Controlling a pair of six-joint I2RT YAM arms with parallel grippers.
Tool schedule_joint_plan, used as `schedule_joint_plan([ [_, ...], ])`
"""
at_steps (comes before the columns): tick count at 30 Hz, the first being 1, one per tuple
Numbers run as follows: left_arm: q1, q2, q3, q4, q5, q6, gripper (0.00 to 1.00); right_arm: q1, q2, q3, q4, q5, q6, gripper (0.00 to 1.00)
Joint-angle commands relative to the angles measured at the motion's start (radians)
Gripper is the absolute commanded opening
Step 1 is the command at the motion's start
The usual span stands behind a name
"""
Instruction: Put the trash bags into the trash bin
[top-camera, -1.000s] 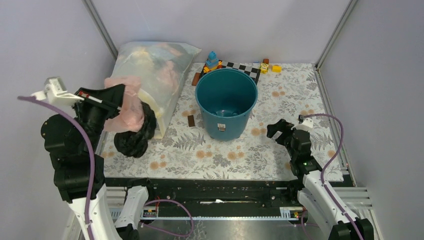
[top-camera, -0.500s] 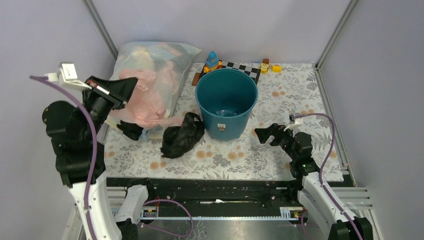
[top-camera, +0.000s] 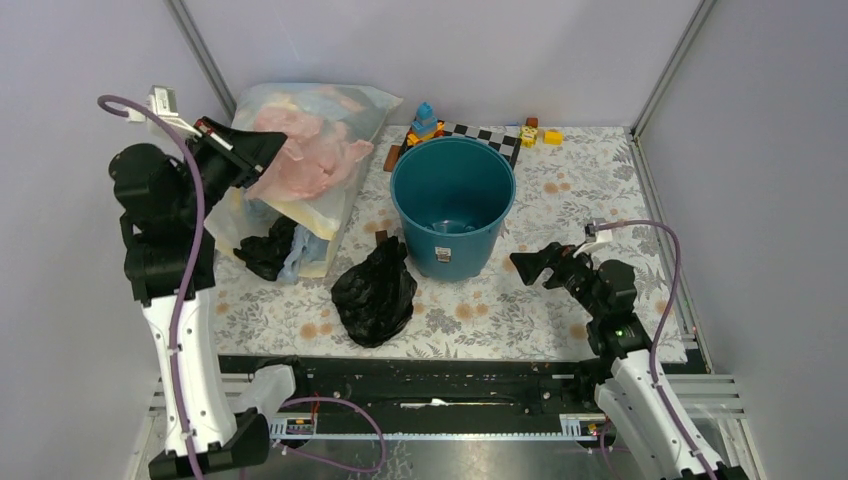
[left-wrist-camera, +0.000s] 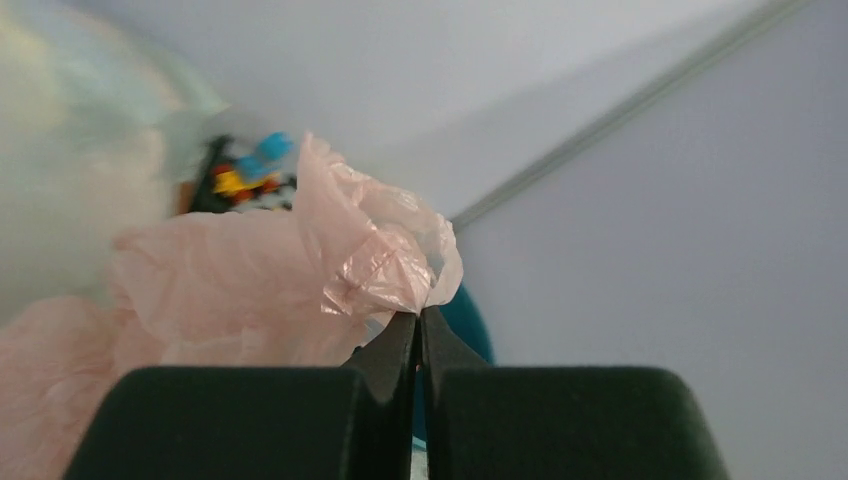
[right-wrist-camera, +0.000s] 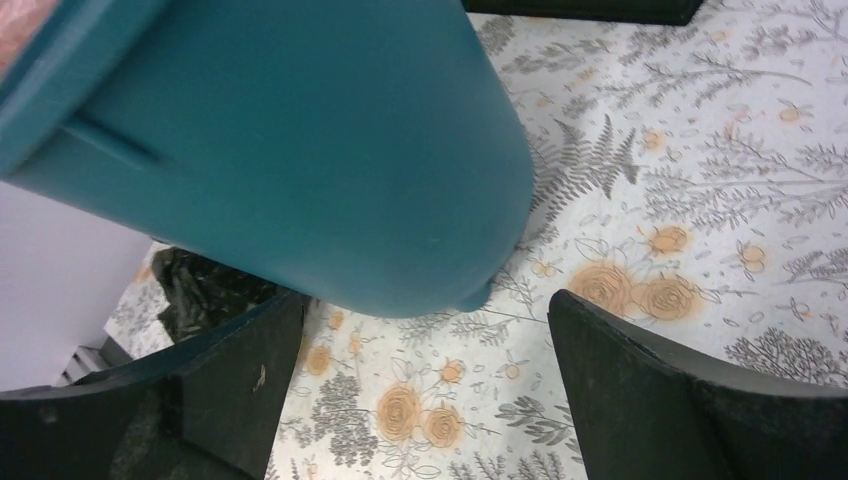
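Blk bag (top-camera: 375, 295) on table (top-camera: 565, 195), beside bin (top-camera: 482, 243)

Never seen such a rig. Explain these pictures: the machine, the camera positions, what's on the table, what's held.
Two robot arms stand side by side. One picture looks down from above; the others come from a camera on each wrist. On the floral cloth are a teal bin, a big translucent bag of plastic bags, toys, and a black trash bag next to the bin. The left fingers are shut on thin pink plastic. The right fingers are open beside the bin, holding nothing.
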Motion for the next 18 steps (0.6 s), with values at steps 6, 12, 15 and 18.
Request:
schedule_joint_plan([
  [6, 0.000, -0.207, -0.066, 0.322, 0.315, -0.207, 0.00, 0.007, 0.004, 0.079, -0.002, -0.259, 0.034, 1.00],
  [12, -0.003, -0.221, -0.153, 0.323, 0.313, -0.222, 0.00, 0.036, 0.058, 0.106, 0.016, -0.241, 0.024, 1.00],
  [15, -0.004, -0.189, -0.170, 0.320, 0.325, -0.224, 0.00, 0.057, 0.106, 0.130, 0.015, -0.218, 0.015, 1.00],
  [18, -0.005, -0.141, -0.143, 0.242, 0.329, -0.187, 0.00, 0.081, 0.150, 0.147, 0.019, -0.201, 0.002, 1.00],
])
